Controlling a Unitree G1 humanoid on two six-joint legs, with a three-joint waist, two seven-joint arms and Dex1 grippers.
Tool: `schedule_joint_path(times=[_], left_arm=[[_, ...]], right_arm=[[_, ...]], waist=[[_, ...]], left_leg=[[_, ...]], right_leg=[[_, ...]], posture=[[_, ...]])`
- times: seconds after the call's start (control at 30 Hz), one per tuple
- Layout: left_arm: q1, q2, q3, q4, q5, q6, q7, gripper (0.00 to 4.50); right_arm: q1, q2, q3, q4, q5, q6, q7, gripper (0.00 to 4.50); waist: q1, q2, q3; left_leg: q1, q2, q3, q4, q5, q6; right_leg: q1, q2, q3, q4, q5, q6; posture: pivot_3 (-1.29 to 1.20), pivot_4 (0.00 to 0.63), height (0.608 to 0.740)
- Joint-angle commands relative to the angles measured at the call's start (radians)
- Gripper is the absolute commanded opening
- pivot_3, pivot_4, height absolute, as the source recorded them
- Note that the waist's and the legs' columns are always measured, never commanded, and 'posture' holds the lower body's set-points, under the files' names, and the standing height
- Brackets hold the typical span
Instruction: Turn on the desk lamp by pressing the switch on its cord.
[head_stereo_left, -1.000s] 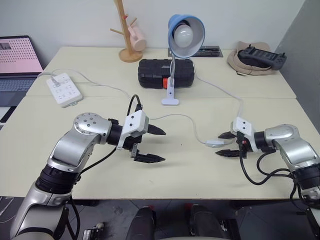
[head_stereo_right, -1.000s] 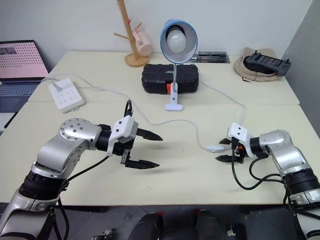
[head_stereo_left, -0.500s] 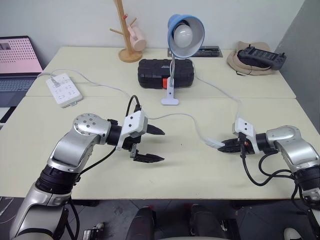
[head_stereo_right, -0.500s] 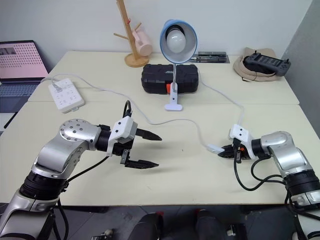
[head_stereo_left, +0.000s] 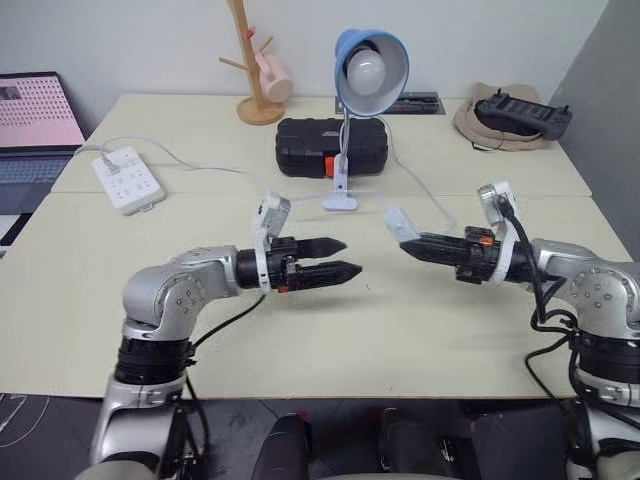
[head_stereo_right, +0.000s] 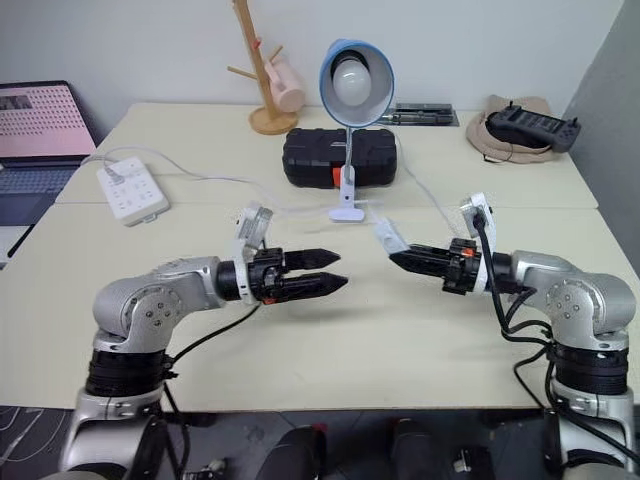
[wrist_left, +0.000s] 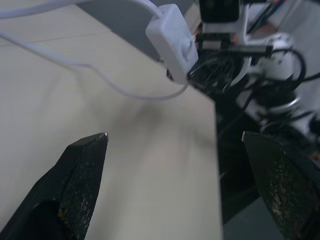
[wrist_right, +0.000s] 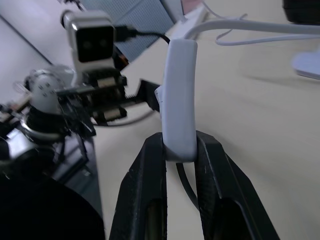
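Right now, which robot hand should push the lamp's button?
The left, probably. The right gripper is shut on the switch, holding it off the table. The left gripper is open, empty and pointing at it, so it looks free to press.

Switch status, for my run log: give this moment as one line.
switch: lifted off table, clamped in right gripper | left gripper: jaws open, facing switch | desk lamp: unlit
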Motion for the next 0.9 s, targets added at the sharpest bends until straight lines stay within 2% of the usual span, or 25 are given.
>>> schedule_joint_path(times=[0.03, 0.27, 0.7, 0.77, 0.8, 0.9], left_arm=[[-0.028, -0.094, 0.109, 0.002, -0.162, 0.091, 0.133, 4.5], [-0.073, -0.192, 0.176, 0.046, -0.29, 0.118, 0.266, 4.5], [-0.074, -0.223, 0.112, 0.06, -0.288, 0.08, 0.267, 4.5], [-0.08, -0.223, 0.107, 0.068, -0.288, 0.071, 0.263, 4.13], [-0.083, -0.223, 0.106, 0.072, -0.287, 0.067, 0.261, 4.09], [-0.087, -0.228, 0.106, 0.081, -0.289, 0.057, 0.257, 3.35]], right_arm=[[-0.05, 0.024, -0.108, -0.039, 0.148, 0.114, -0.114, 0.4], [-0.054, 0.015, -0.129, -0.038, 0.249, 0.17, -0.195, 0.4], [-0.034, 0.001, -0.117, -0.076, 0.442, 0.185, -0.308, 0.4], [-0.03, -0.003, -0.109, -0.081, 0.472, 0.179, -0.329, 0.4], [-0.029, -0.004, -0.106, -0.083, 0.485, 0.176, -0.338, 0.4], [-0.022, -0.011, -0.096, -0.087, 0.522, 0.164, -0.365, 0.4]], waist=[[0.001, 0.0, 0.0], [0.0, 0.0, 0.0], [0.0, 0.0, 0.0], [0.0, 0.0, 0.0], [0.0, 0.0, 0.0], [0.0, 0.0, 0.0]], left_leg=[[0.0, -0.001, 0.0, 0.0, 0.0, 0.0], [0.0, -0.003, 0.001, 0.0, 0.0, 0.0], [0.0, -0.004, 0.004, -0.001, 0.0, 0.0], [0.0, -0.004, 0.004, -0.001, 0.0, 0.0], [0.0, -0.004, 0.004, -0.001, 0.0, 0.0], [0.0, -0.004, 0.004, -0.001, 0.0, 0.0]], right_leg=[[0.0, -0.001, 0.0, 0.0, 0.0, 0.0], [0.0, -0.001, 0.0, 0.0, 0.0, 0.0], [0.0, 0.001, 0.001, -0.001, 0.0, 0.0], [0.0, 0.001, 0.001, -0.001, 0.0, 0.0], [0.0, 0.001, 0.001, -0.001, 0.0, 0.0], [0.0, 0.001, 0.001, -0.002, 0.0, 0.0]], posture=[[0.0, 0.15, 0.74], [0.0, 0.15, 0.74], [0.0, 0.15, 0.74], [0.0, 0.15, 0.74], [0.0, 0.15, 0.74], [0.0, 0.15, 0.74]])
